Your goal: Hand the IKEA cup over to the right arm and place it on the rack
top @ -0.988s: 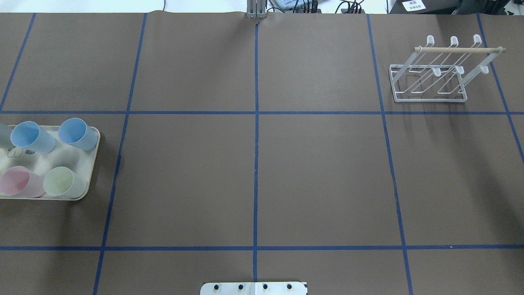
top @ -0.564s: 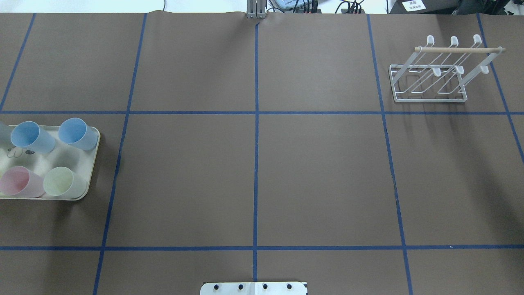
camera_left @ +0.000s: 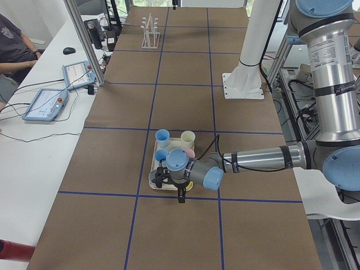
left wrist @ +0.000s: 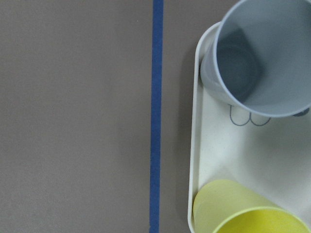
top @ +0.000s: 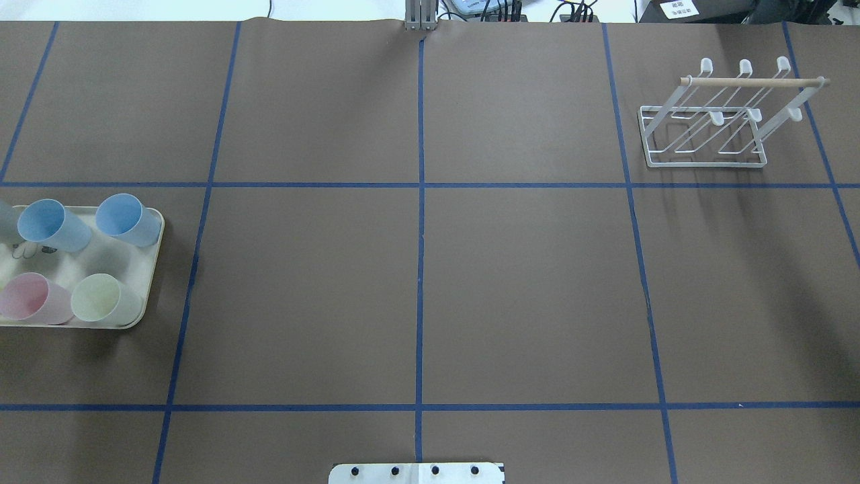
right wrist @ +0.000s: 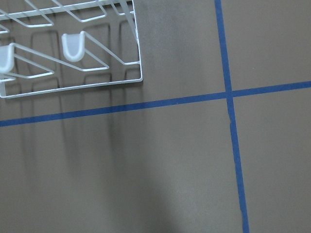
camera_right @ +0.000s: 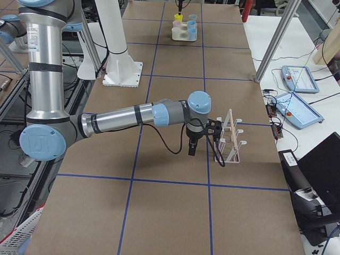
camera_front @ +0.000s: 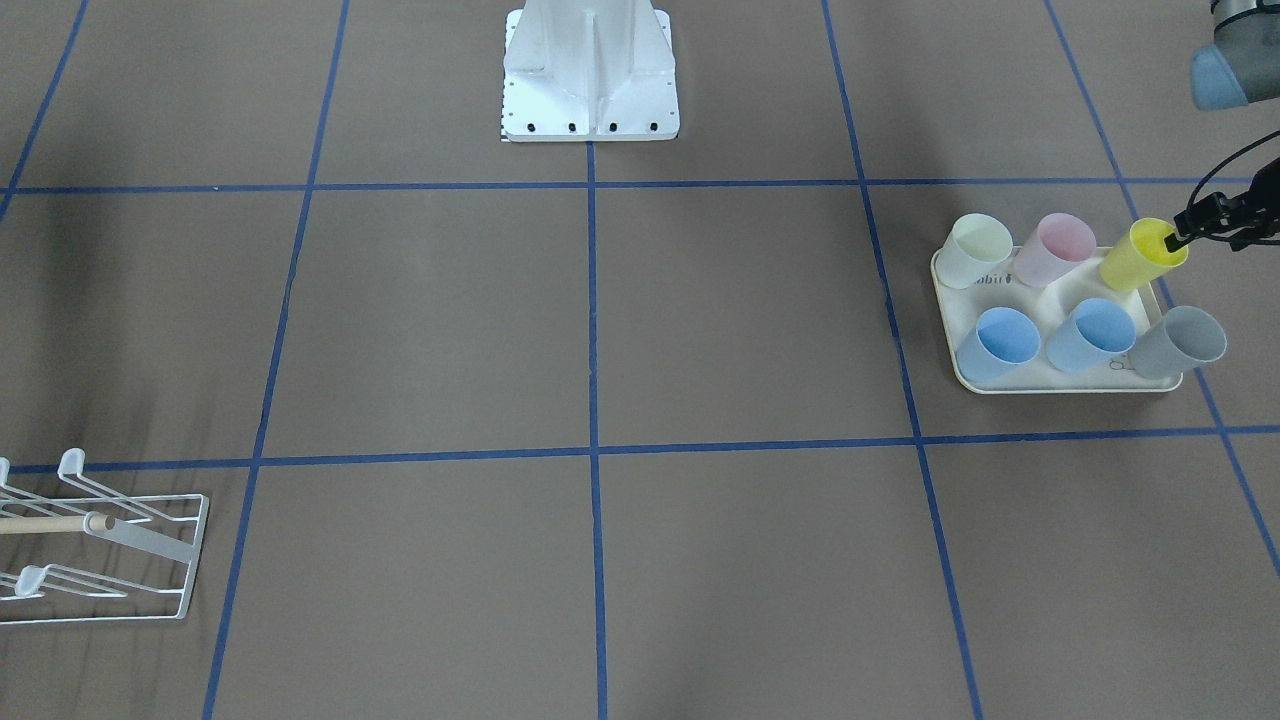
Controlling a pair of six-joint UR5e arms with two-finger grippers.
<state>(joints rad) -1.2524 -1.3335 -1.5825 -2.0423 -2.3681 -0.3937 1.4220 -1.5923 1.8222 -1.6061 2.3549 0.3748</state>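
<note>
Well, your left gripper (camera_front: 1172, 240) has its black fingertips at the rim of the yellow cup (camera_front: 1135, 262). The cup stands in a corner of the cream tray (camera_front: 1060, 388), next to the pink cup (camera_front: 1055, 248) and the grey cup (camera_front: 1180, 340). The fingers stand apart. Your right gripper (camera_right: 191, 150) hangs pointing down just beside the rack (top: 717, 118). You cannot tell its spread from that side view.
</note>
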